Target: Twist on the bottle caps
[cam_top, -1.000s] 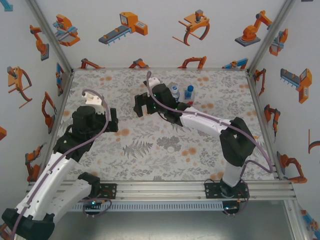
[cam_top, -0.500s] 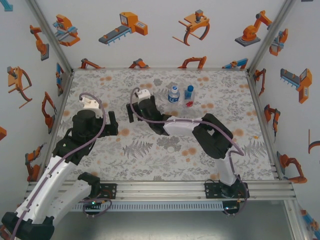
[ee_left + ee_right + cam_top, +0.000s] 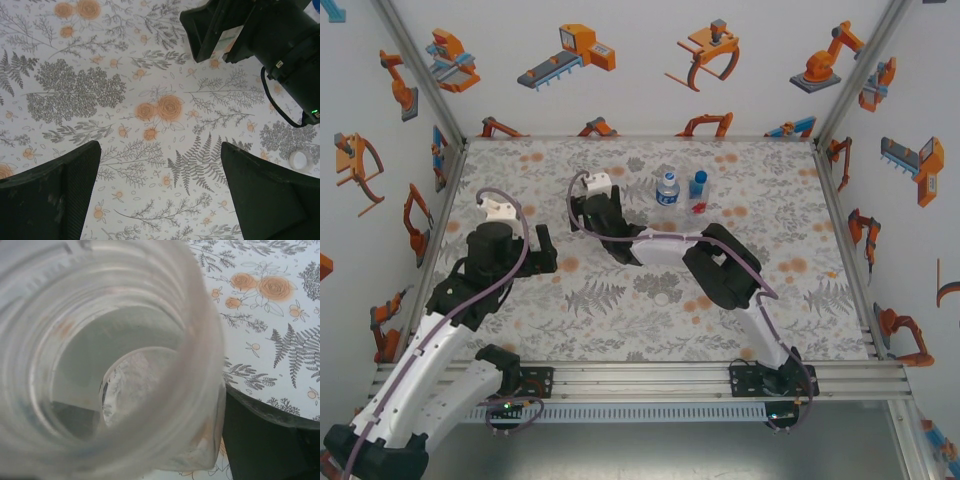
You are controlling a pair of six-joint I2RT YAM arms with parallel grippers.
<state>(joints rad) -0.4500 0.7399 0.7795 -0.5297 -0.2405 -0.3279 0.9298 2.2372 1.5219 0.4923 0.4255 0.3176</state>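
Left gripper (image 3: 542,250) poised above the left part of the flower-patterned table (image 3: 620,310); in its wrist view the gripper (image 3: 160,165) has both dark fingers (image 3: 55,195) spread wide, with nothing between them but bare tabletop. White cap (image 3: 300,160) lying flat on the table near the right-hand finger, apart from it, beside the black body of the other arm. Right gripper (image 3: 585,215) reaching across to the left of centre from its base at the near right edge. In its wrist view the open, uncapped mouth of a clear bottle (image 3: 100,365) stands very close to the lens, threads visible around the neck, and one dark finger (image 3: 270,440) lies just beside the bottle's lower right edge. Whether the jaws press on the bottle or merely flank it cannot be told. Water bottle (image 3: 667,188) with a blue label upright toward the far edge, right of that gripper. Blue bottle (image 3: 698,188), red at its base, upright just beside it on the right; whether either one is capped is too small to tell.
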